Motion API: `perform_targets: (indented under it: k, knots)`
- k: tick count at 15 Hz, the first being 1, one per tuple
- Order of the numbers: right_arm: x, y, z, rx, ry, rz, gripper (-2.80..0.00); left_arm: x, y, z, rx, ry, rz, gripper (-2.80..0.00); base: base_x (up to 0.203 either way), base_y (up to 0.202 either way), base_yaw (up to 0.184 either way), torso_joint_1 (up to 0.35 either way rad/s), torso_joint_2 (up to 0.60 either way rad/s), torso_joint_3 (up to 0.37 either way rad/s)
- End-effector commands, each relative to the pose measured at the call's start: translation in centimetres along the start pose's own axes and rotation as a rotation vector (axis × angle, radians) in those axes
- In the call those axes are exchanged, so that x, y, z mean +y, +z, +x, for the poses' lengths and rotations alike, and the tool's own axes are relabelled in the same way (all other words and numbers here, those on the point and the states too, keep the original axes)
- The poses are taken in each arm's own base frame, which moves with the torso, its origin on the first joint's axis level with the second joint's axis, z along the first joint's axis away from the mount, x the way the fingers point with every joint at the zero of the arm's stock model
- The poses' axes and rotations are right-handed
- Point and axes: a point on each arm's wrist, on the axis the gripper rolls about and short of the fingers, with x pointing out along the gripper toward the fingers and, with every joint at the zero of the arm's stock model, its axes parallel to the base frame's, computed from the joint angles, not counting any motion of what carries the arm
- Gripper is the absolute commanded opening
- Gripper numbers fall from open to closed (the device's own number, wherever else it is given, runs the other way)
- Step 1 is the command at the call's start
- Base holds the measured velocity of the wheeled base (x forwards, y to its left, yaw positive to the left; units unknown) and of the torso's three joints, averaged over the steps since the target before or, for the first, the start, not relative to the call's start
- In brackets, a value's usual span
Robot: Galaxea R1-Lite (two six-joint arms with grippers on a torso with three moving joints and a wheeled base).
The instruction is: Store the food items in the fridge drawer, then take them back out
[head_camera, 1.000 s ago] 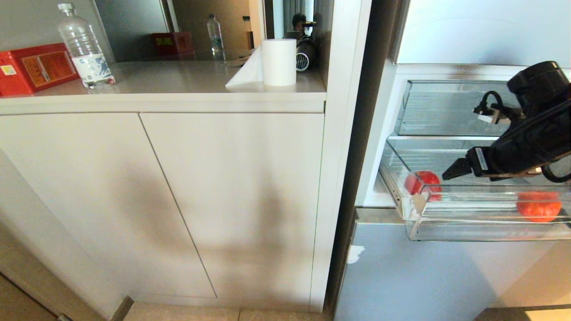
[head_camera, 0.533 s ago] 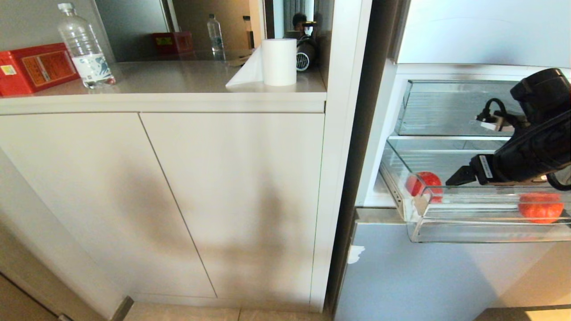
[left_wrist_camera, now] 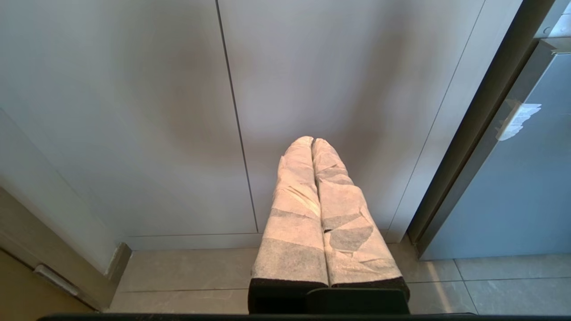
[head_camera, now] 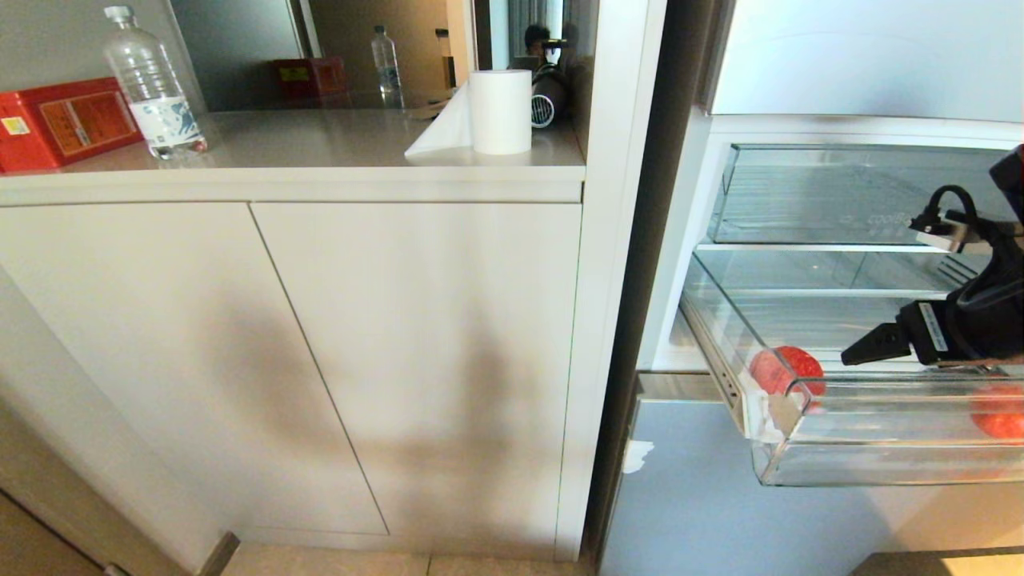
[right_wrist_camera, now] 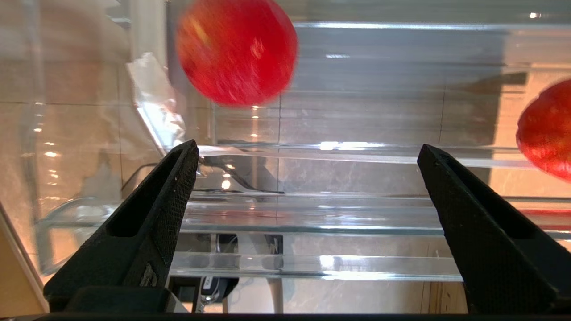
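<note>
The fridge drawer [head_camera: 880, 460] is clear, glossy plastic, wide and shallow, with a lipped front edge, standing out from the fridge; inside lie two round, smooth red food items [head_camera: 786, 371], one near the drawer's left front corner, the other [head_camera: 1000, 410] well apart toward the right; beside the fridge run matte pale cabinet doors [head_camera: 320, 360] under a countertop [head_camera: 320, 152] bearing a paper roll [head_camera: 500, 110], a water bottle [head_camera: 152, 84] and a red box [head_camera: 60, 120]; the floor is tiled; the right gripper [right_wrist_camera: 308, 154] hangs over the drawer, black textured fingers spread wide, holding nothing; the left gripper [left_wrist_camera: 312, 142], fingers wrapped in white and pressed together, points at the cabinet, empty.
</note>
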Motion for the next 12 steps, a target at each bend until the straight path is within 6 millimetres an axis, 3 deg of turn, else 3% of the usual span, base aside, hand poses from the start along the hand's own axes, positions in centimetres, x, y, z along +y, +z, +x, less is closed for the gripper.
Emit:
perform_targets:
  k: [1,7,12]
  knots:
    - [0.4,0.2,0.2,0.001,0.009,-0.011,0.00,0.0,0.0,0.0,0.002,0.000,0.000,-2.80,0.000,0.000,0.000,0.000,0.00,0.000]
    - [1.4,2.5,6.1,0.028,0.024,-0.031,0.00,0.0,0.0,0.0,0.002,0.001,0.000,-2.80,0.000,0.000,0.000,0.000,0.00,0.000]
    - [2.3,2.3,7.8,0.070,0.038,-0.052,0.00,0.0,0.0,0.0,0.002,0.000,0.000,-2.80,0.000,0.000,0.000,0.000,0.00,0.000]
